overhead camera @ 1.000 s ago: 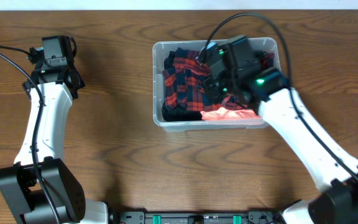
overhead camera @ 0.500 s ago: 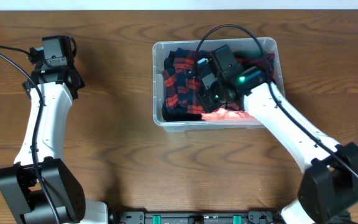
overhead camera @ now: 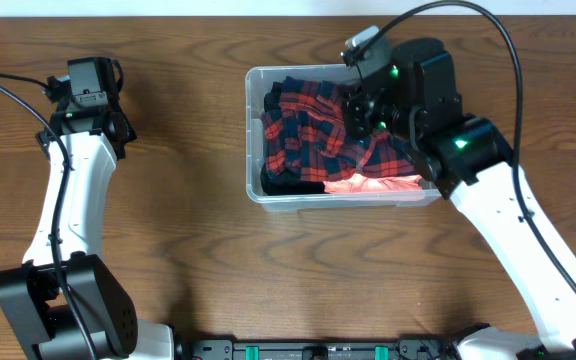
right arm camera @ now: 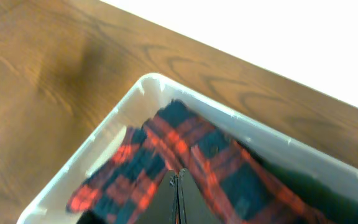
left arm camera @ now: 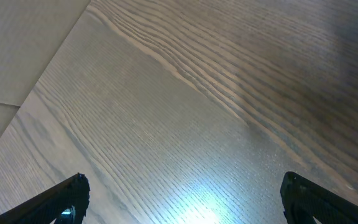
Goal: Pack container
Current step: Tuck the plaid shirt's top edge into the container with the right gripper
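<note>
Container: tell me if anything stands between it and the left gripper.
Nothing visible does. Only bare table lies between the open left gripper and the container. The right arm hangs over the container's other side, not on that path.

We find no lettering, number or brand that we can read in any view. The wall of the container (overhead camera: 298,198), the plaid cloth (overhead camera: 303,130) in it and the worktop (overhead camera: 188,250) show us no legible mark.
</note>
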Robot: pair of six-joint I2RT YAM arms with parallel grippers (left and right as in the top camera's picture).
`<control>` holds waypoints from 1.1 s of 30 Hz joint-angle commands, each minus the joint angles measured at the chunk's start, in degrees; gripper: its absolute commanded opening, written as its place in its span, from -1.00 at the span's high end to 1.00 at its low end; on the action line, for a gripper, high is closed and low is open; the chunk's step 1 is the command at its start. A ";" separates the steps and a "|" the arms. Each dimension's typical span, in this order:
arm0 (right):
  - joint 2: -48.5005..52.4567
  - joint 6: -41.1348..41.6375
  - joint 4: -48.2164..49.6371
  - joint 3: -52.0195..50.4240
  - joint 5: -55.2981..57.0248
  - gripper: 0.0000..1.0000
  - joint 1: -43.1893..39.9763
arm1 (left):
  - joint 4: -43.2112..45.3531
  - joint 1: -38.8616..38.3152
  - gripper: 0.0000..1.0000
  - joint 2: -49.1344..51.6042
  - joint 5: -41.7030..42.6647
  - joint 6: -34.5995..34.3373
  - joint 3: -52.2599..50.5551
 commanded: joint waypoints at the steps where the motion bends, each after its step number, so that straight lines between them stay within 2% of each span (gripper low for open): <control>1: 4.59 1.40 2.67 0.33 -0.33 0.97 0.96 | -0.20 0.22 -0.96 -0.72 -0.92 0.57 0.79; 7: 14.91 1.42 8.28 0.33 -0.37 0.97 1.55 | -0.20 0.22 -0.96 -0.72 -0.92 0.57 0.79; 11: 20.22 1.44 7.13 0.33 -2.05 0.98 1.62 | -0.17 0.22 -0.96 -0.72 -0.92 0.57 0.79; 15: 20.70 1.60 5.88 0.37 -3.13 0.97 1.60 | -0.20 0.22 -0.96 -0.72 -0.92 0.57 0.79; 21: 15.08 1.60 7.23 0.39 -3.13 0.97 0.98 | -0.20 0.22 -0.96 -0.72 -0.92 0.57 0.79; 30: -3.52 1.60 2.38 0.37 -3.10 0.95 -3.26 | -0.20 0.22 -0.96 -0.72 -0.92 0.57 0.79; 31: -5.99 1.62 1.36 0.37 -3.13 0.81 -3.85 | -0.20 0.22 -0.96 -0.72 -0.92 0.57 0.79; 32: -8.02 1.60 0.59 0.39 -3.13 0.56 -4.24 | -0.20 0.22 -0.96 -0.72 -0.92 0.57 0.79; 33: -10.14 1.60 -0.22 0.37 -3.13 0.07 -4.61 | -0.20 0.22 -0.96 -0.72 -0.92 0.57 0.79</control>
